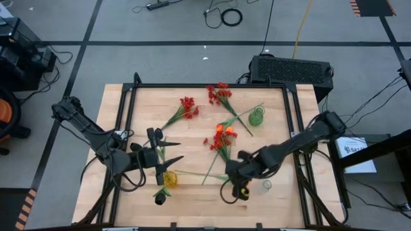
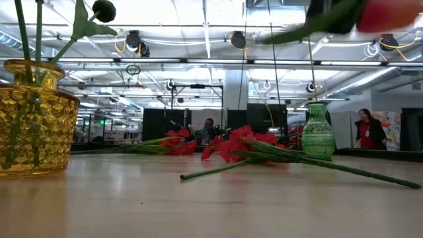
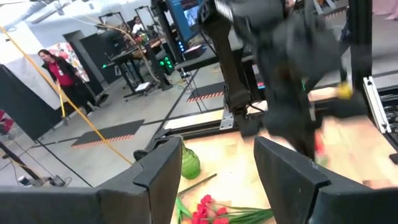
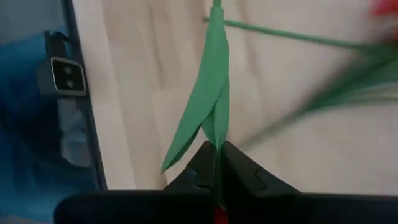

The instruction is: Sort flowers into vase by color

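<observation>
My right gripper (image 1: 235, 174) hovers over the table's near middle, shut on a green-stemmed flower (image 1: 199, 173). That flower's blurred reddish bloom (image 2: 390, 13) shows high in the low view. My left gripper (image 1: 166, 149) stands open and level at the near left, touching nothing. Just in front of it, a yellow vase (image 1: 169, 178) holds black-bloomed stems (image 2: 104, 10). A green vase (image 1: 257, 117) stands at the far right. Red clusters (image 1: 187, 108) (image 1: 218, 94) and orange blooms (image 1: 223, 131) lie flat on the table's middle. My right gripper pinches the flower's stem (image 4: 216, 140) between its two fingers, just below a long leaf (image 4: 208, 93) and close to the bloom end. The fingers slant steeply down from above and lie across the stem. The flower hangs clear of the table, nearly level, its stem running toward the left.
A small clear glass vessel (image 1: 266, 186) stands near the right gripper. A black box (image 1: 292, 67) sits past the table's far edge. Dark rails (image 1: 128, 115) frame the wooden top. Bare wood lies along the near edge and the left side.
</observation>
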`<state>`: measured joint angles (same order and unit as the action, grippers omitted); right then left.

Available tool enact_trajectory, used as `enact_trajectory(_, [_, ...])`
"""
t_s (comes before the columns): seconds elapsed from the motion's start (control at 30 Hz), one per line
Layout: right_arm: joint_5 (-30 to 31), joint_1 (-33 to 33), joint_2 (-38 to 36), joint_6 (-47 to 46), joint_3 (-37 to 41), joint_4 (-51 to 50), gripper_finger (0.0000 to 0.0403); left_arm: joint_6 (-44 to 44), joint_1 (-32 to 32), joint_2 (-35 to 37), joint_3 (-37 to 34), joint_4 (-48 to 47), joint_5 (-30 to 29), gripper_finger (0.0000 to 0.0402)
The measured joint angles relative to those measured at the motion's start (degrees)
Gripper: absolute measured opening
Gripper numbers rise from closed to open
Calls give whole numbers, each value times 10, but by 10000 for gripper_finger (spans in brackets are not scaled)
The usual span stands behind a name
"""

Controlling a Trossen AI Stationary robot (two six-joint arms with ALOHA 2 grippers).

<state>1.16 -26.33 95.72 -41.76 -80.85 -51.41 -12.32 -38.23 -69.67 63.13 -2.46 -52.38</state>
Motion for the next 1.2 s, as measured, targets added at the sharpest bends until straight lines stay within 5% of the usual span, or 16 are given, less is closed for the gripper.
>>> enact_trajectory(0.23, [146, 11, -10, 58, -241, -310, 3, 0, 33, -2, 10, -2, 29, 208])
enact_trajectory(0.37, [266, 27, -10, 130, -332, -359, 3, 0, 69, -2, 40, -13, 83, 208])
enact_trajectory(0.5, [316, 60, -10, 207, -371, -343, 3, -5, 101, -4, 76, -62, 101, 208])
enact_trajectory(0.8, [316, 136, 23, 240, -368, -324, 2, -196, 139, -44, 83, -78, 53, 208])
enact_trajectory(1.2, [240, 140, 51, 290, -368, -238, 3, -210, 174, -98, 104, -142, 45, 202])
